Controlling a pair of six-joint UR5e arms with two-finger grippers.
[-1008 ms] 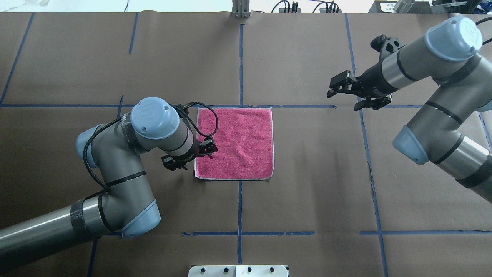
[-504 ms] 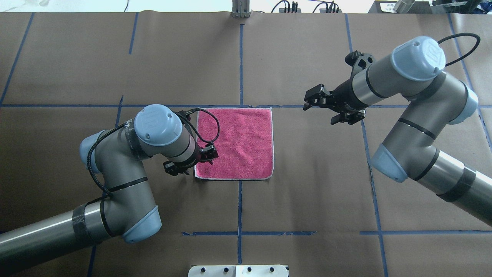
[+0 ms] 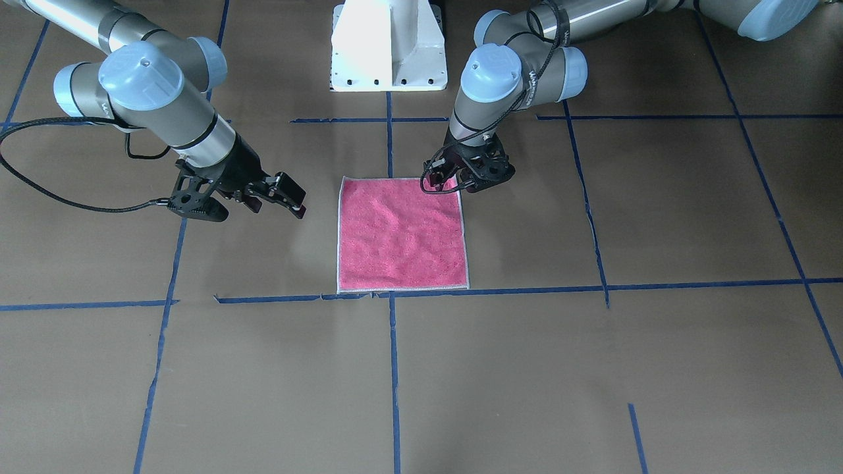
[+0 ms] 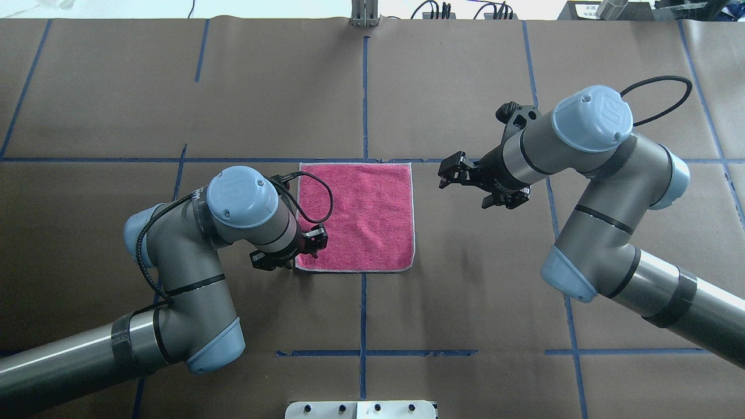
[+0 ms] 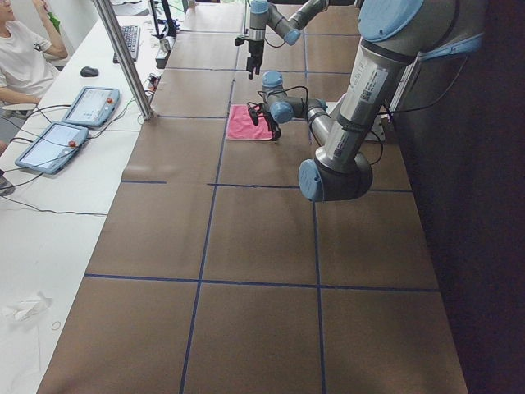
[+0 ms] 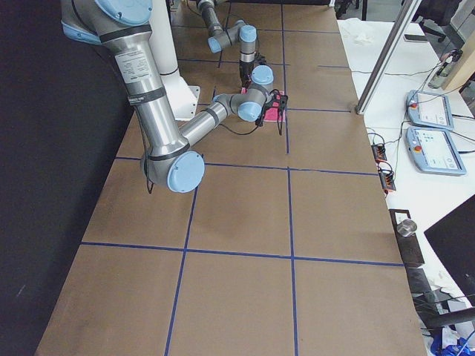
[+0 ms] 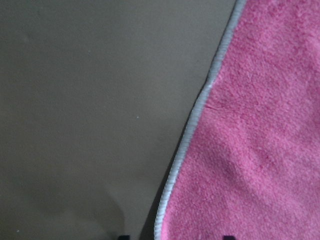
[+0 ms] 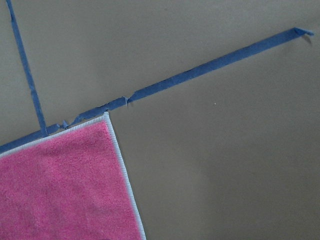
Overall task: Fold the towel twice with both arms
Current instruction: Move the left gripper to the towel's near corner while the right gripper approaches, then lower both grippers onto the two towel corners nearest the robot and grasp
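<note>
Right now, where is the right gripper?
In the overhead view, the right gripper hangs right of the towel, off its far right corner, apart from it.

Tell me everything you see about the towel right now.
The towel is a square terry cloth, pink-red face up, with a whitish stitched border. It lies flat and unfolded on the brown paper-covered table, its far edge along a blue tape line. The left gripper hangs over its near left corner, where the border kinks slightly; contact is unclear. The right gripper is apart from it.
</note>
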